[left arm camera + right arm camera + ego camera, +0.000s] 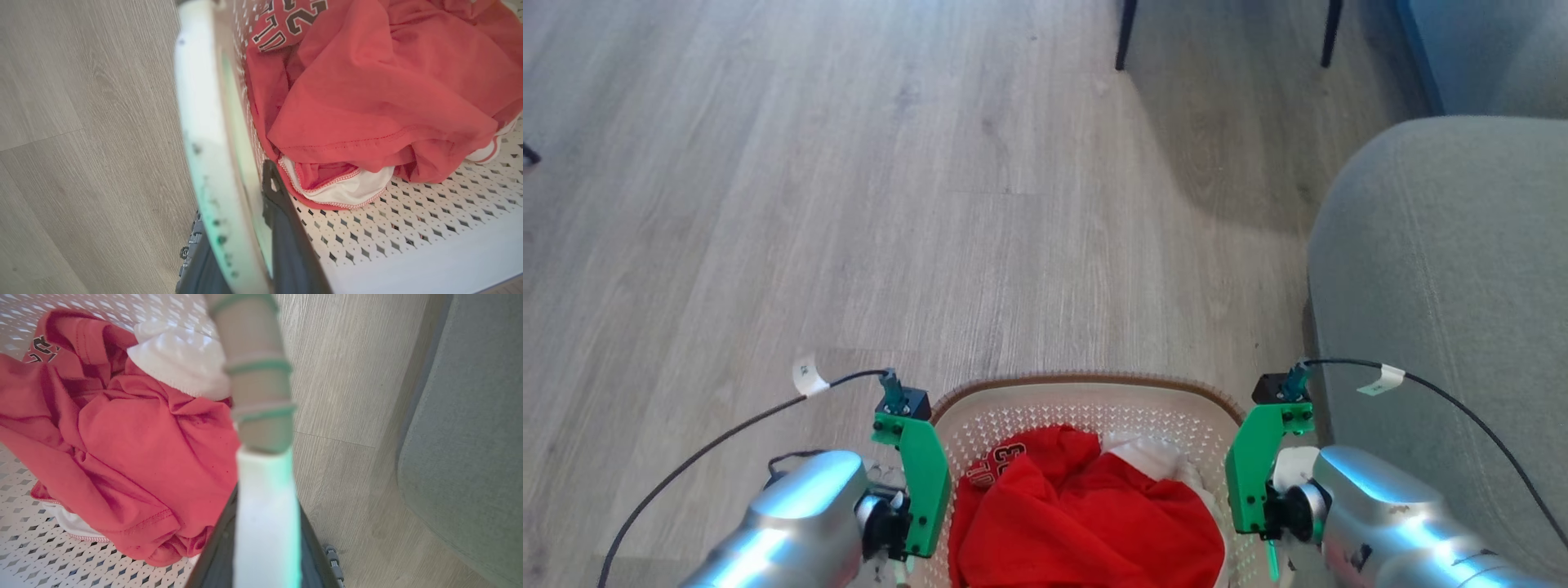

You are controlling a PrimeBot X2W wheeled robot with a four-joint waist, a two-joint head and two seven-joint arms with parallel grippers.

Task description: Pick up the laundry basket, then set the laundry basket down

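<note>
A: quick, claws first
B: left claw [237, 228] is clamped on the basket [1094, 384] rim, one dark finger inside the wall, one outside. Same for the right claw [265, 543] on the opposite rim, closed on it
A: where's the basket from each claw
B: between them, inward of the left claw and inward of the right claw, touching both. Long axis runs claw to claw, so each sits at a short end. Neither arm is nearer, both have it
A: on the floor or up?
B: can't tell, the base is hidden. Wood floor [931, 204] shows past both rims in the wrist views, no contact visible either way
A: contents
B: red shirt [1086, 523] with dark numbers, bunched in the middle, and a white cloth [1143, 453] toward the right claw. Soft load below the rim, I'd guess it won't slide much
A: what's around
B: grey couch [1445, 327] just outside the right claw. That's the one to watch, a swing that way could clip it. Wood floor outside the left claw and ahead of both, dark chair legs [1125, 33] well beyond
A: next move needs?
B: both claws level and moving together, or the basket tips along its long axis
</note>
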